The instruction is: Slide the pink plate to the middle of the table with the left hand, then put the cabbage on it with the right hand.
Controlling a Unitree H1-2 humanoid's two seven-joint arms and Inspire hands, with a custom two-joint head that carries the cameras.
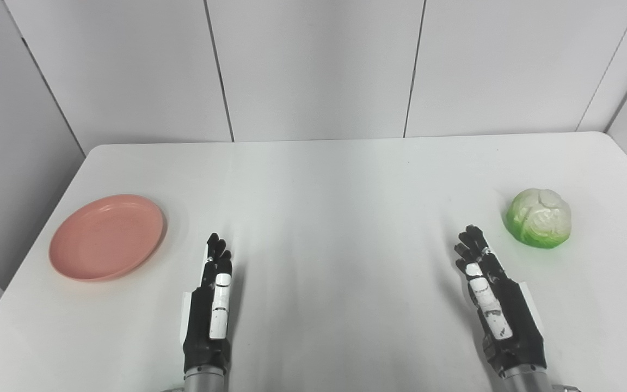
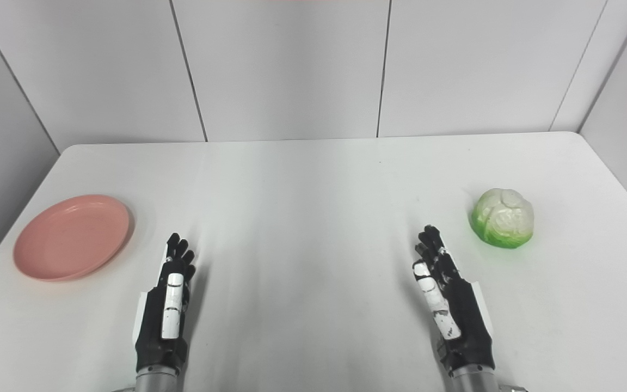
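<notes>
A pink plate (image 1: pixel 106 236) lies empty at the left side of the white table (image 1: pixel 335 185). A green and white cabbage (image 1: pixel 539 218) sits at the right side. My left hand (image 1: pixel 213 302) rests edge-on near the front of the table, to the right of the plate and apart from it, fingers straight, holding nothing. My right hand (image 1: pixel 490 296) stands the same way near the front, to the lower left of the cabbage and apart from it, holding nothing. The plate (image 2: pixel 71 236), the cabbage (image 2: pixel 503 218) and both hands show in the right eye view too.
Grey wall panels (image 1: pixel 313 65) stand behind the table's far edge. The table's left edge runs close past the plate, and its right edge runs well clear of the cabbage.
</notes>
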